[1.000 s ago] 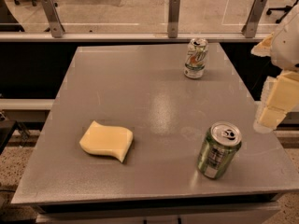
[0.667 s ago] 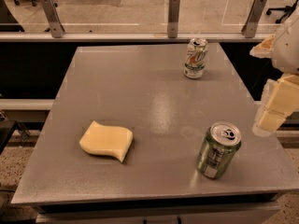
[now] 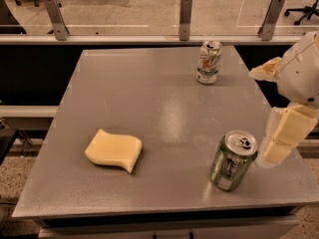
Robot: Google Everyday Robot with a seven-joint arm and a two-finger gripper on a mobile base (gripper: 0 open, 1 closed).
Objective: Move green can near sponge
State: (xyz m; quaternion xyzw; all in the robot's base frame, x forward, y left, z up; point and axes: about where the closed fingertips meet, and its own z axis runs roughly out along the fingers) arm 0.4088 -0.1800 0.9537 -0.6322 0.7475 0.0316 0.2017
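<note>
The green can (image 3: 232, 160) stands upright near the front right corner of the grey table (image 3: 149, 108), shiny dark green with a silver top and a pale patch low on its side. The sponge (image 3: 114, 150), a flat pale yellow block with wavy edges, lies at the front left, well apart from the can. My gripper (image 3: 281, 136) hangs at the right edge of the view, just right of the green can and not touching it. Nothing is in it.
A white can with green and red markings (image 3: 208, 62) stands upright at the back right of the table. A glass barrier with metal posts (image 3: 185, 11) runs behind the table. The table's front edge lies close below the green can.
The gripper and arm have drifted slightly left toward the green can. The cans and the sponge have not moved.
</note>
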